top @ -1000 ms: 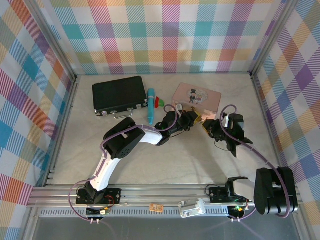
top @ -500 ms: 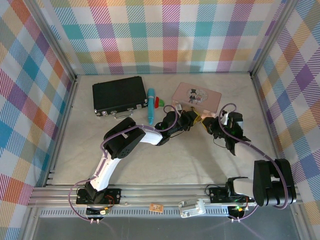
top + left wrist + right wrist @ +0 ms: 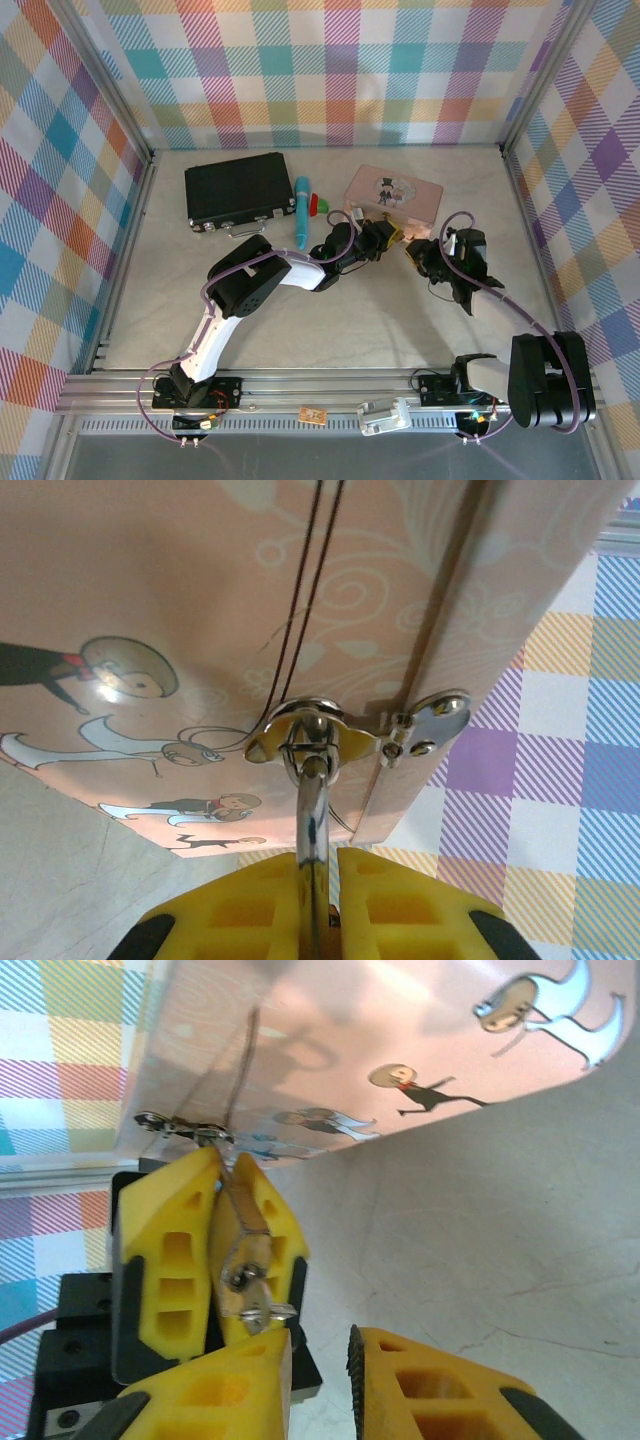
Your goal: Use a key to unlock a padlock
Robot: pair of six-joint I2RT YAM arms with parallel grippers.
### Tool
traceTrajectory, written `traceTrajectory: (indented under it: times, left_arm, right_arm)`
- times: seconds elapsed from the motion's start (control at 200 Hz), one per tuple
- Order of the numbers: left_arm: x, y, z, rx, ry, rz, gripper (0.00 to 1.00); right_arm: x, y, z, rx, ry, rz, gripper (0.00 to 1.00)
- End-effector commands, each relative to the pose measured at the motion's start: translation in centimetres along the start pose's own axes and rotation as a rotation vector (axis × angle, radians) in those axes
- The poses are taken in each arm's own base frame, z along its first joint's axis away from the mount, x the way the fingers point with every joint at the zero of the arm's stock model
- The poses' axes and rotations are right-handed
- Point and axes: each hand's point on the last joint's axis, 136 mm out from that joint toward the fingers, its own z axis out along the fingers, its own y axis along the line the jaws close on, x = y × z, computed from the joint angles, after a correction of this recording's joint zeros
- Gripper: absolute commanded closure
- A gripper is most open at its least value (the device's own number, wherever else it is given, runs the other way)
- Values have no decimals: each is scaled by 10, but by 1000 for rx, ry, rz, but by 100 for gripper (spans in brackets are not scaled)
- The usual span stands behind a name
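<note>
Two end effectors meet at the lock: our right end effector (image 3: 320, 1348), fingers apart and empty, sits just below the key (image 3: 262, 1310), which we judge is seated in the lower end of the padlock (image 3: 240, 1245). The padlock body's long axis runs straight away from the right fingers. It is clamped in the left end effector (image 3: 320, 865), with its shackle (image 3: 312, 790) hooked through the hasp on the pink tin (image 3: 200, 580).

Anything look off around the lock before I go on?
Nothing spilled or broken. One oddity: a small silvery piece, likely the key, juts sideways from the padlock, and the right gripper stands with jaws apart beside it, gripping nothing. The left gripper clamps the padlock, whose shackle hooks the hasp of the pink tin.
</note>
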Motion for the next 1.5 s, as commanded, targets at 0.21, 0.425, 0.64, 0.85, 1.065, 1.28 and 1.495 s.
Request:
traceTrajectory:
  times: [0.21, 0.425, 0.64, 0.85, 1.065, 1.28, 1.495]
  left_arm:
    - [11, -49, -2, 161, 20, 11, 100]
    - [10, -46, -1, 157, 15, 10, 100]
    - [13, -46, -2, 158, 20, 3, 100]
    - [13, -48, -2, 162, 20, 1, 100]
    - [16, -48, -4, 172, 35, -1, 100]
    - [24, -39, -8, 150, 77, 21, 100]
    - [28, -39, -13, 153, 99, 19, 100]
  right_arm:
    - [-4, 23, 2, -87, 3, -14, 77]
    - [-4, 22, 2, -95, -11, 4, 76]
    - [0, 29, 15, -129, 17, 0, 77]
    - [-2, 30, 16, -125, 7, -3, 89]
    - [-6, 31, 18, -125, -2, 11, 100]
    - [-8, 43, 22, -129, 34, 22, 96]
    - [-9, 40, 24, -123, 35, 33, 88]
